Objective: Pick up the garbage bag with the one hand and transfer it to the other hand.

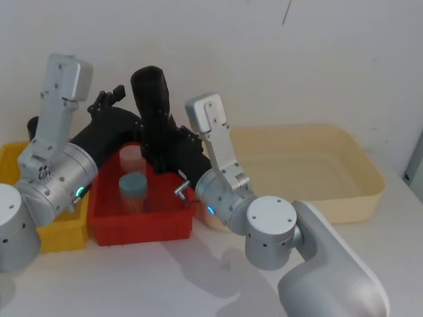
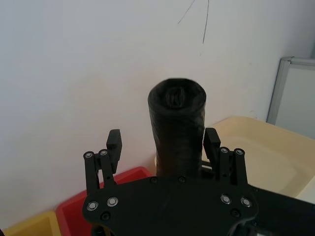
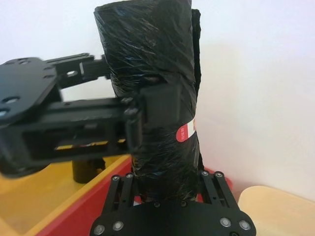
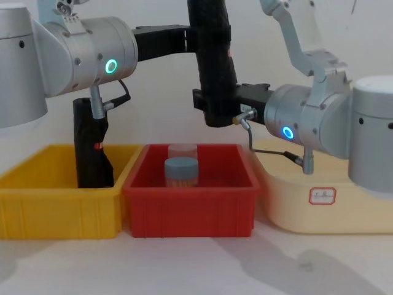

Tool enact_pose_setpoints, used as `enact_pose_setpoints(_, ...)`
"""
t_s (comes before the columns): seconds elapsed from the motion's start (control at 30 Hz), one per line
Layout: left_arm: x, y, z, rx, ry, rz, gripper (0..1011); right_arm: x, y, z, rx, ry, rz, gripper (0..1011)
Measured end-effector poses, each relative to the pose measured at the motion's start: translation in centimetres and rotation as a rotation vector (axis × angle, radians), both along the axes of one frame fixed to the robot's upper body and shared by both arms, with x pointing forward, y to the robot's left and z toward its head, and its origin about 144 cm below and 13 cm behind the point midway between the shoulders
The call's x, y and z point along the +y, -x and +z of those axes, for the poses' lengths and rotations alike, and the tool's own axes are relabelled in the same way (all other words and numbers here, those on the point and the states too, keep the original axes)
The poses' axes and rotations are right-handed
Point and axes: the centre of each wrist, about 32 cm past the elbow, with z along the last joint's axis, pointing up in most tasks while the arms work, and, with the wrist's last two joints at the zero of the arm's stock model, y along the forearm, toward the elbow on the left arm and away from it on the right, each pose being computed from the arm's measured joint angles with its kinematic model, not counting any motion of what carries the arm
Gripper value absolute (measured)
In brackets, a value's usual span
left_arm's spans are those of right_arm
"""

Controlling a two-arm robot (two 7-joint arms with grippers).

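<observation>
High over the red bin (image 4: pixel 190 209), held upright and well off the tabletop (image 4: pixel 184 270): the garbage bag (image 4: pixel 214 61), slim, black, tightly wound. Gripped near its lower end by the right claw (image 4: pixel 209 106), reaching in from the blue-ringed arm, fingers clamped tight on either side of the roll. Flanked higher up by the left claw (image 2: pixel 163 140) of the green-ringed arm, coming in level from the robot's left. Spread wide, with a clear gap between one finger (image 2: pixel 114 142) and the plastic, and the other finger right at the roll's edge. Small red-and-white label (image 3: pixel 185 132) on the wrap, just beside the left claw's pad as seen from the right wrist.

Down in the red bin, below the roll: a grey-lidded jar (image 4: pixel 181 167), with a clear jar (image 4: pixel 182 150) just behind it. Over on the robot's left, just beside the red bin: a yellow bin (image 4: pixel 58 212) with a second black roll (image 4: pixel 91 147) standing on end inside. Over on the right, next to the red bin: a cream tub (image 4: pixel 295 209), wide and shallow, on the same white tabletop.
</observation>
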Motion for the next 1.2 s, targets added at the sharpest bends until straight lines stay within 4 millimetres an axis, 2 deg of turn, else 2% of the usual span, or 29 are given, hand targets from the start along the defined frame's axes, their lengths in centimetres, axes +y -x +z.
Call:
enact_pose_setpoints(0.47, 0.0, 0.1, 0.0, 0.001, 0.000, -0.005, 1000, 0.4, -1.4, 1.2, 0.007, 0.013, -0.059, 568)
enact_pose_setpoints(0.77, 0.8, 0.6, 0.0, 0.000, -0.005, -0.017, 1000, 0.2, -2.4, 1.8, 0.013, 0.028, -0.096, 567)
enact_pose_setpoints(1.2, 2.3, 1.8, -0.1, -0.008, 0.010, 0.033, 1000, -2.8, -2.7, 1.8, 0.025, 0.064, -0.140, 568)
